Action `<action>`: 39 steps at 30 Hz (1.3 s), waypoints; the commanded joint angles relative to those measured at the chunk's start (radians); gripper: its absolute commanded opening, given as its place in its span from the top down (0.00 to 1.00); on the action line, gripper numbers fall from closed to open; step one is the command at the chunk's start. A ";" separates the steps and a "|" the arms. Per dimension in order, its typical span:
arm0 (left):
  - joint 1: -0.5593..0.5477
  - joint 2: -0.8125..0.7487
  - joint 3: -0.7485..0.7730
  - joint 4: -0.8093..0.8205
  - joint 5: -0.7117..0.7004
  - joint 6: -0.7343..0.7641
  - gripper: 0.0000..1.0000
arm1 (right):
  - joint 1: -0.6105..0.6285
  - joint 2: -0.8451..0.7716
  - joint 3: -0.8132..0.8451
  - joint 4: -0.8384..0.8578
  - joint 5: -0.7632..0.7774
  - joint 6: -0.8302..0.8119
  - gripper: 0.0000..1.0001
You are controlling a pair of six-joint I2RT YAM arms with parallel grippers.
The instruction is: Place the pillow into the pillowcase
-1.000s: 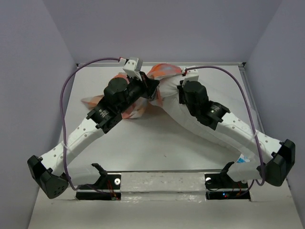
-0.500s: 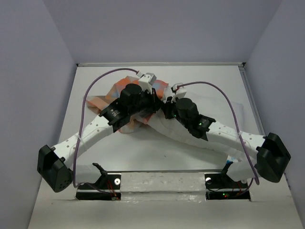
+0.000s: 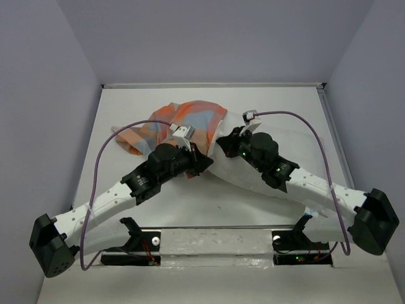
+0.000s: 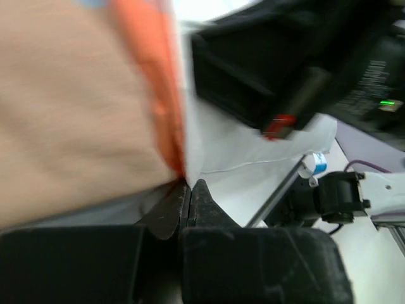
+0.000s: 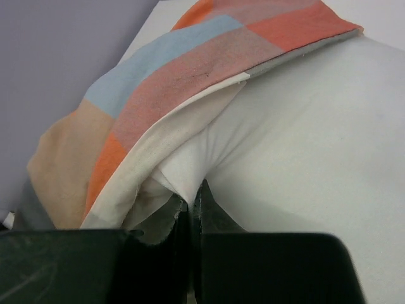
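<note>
The checked pillowcase lies over the far left end of the white pillow, which stretches to the right under my right arm. My left gripper is shut on the pillowcase's orange hem at the mouth, next to the pillow's white cloth. My right gripper is shut on a pinch of the pillow just under the pillowcase's open edge. The two grippers sit close together. The pillow's blue-and-white tag shows near the right arm's base.
Grey walls close the table in on the left, far and right sides. A metal strip with both arm mounts runs along the near edge. Purple cables loop above each arm.
Both grippers have pulled back from the far side toward the near middle. The pillowcase, bunched up before, now spreads over the pillow's far end.
</note>
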 commanded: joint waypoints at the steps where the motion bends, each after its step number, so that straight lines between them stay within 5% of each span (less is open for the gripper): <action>1: -0.091 0.033 0.023 0.138 0.060 -0.046 1.00 | -0.008 0.166 0.052 0.255 -0.048 0.100 1.00; 7: -0.143 -0.011 -0.051 0.279 0.037 -0.126 0.97 | -0.008 0.271 0.054 0.356 -0.060 0.178 1.00; 10: -0.139 -0.028 -0.124 0.250 -0.037 -0.126 0.68 | -0.008 0.237 -0.003 0.358 -0.071 0.195 1.00; 11: -0.136 -0.025 -0.124 0.233 -0.049 -0.118 0.38 | -0.008 0.225 -0.032 0.332 -0.066 0.195 1.00; 12: -0.136 -0.019 -0.117 0.212 -0.063 -0.107 0.26 | -0.008 0.211 -0.049 0.320 -0.060 0.198 1.00; 14: -0.136 -0.028 -0.063 0.137 -0.101 -0.062 0.04 | -0.008 0.168 -0.080 0.291 -0.060 0.201 1.00; 15: -0.136 -0.038 -0.039 0.115 -0.141 -0.046 0.01 | -0.008 0.155 -0.098 0.278 -0.066 0.201 1.00; 20: -0.136 -0.088 0.177 -0.046 -0.190 0.043 0.01 | -0.008 0.056 -0.129 0.151 -0.099 0.191 0.91; 24: -0.108 -0.066 0.271 -0.144 -0.307 0.100 0.01 | -0.008 -0.029 -0.114 -0.012 -0.108 0.152 0.61; 26: -0.005 -0.016 0.309 -0.156 -0.266 0.120 0.01 | -0.008 -0.059 -0.114 -0.091 -0.106 0.132 0.53; 28: 0.085 0.077 0.343 -0.138 -0.211 0.136 0.02 | -0.008 -0.108 -0.102 -0.172 -0.085 0.108 0.32; 30: 0.123 0.154 0.382 -0.140 -0.199 0.158 0.05 | -0.008 -0.132 -0.077 -0.242 -0.060 0.083 0.27; 32: 0.149 0.313 0.459 -0.175 -0.235 0.199 0.11 | -0.008 -0.168 -0.051 -0.338 0.008 0.047 0.30; 36: 0.153 0.462 0.584 -0.213 -0.226 0.250 0.15 | -0.028 -0.191 -0.003 -0.435 0.138 -0.012 0.55; 39: 0.153 0.552 0.674 -0.250 -0.219 0.290 0.16 | -0.061 -0.177 0.058 -0.490 0.200 -0.047 0.61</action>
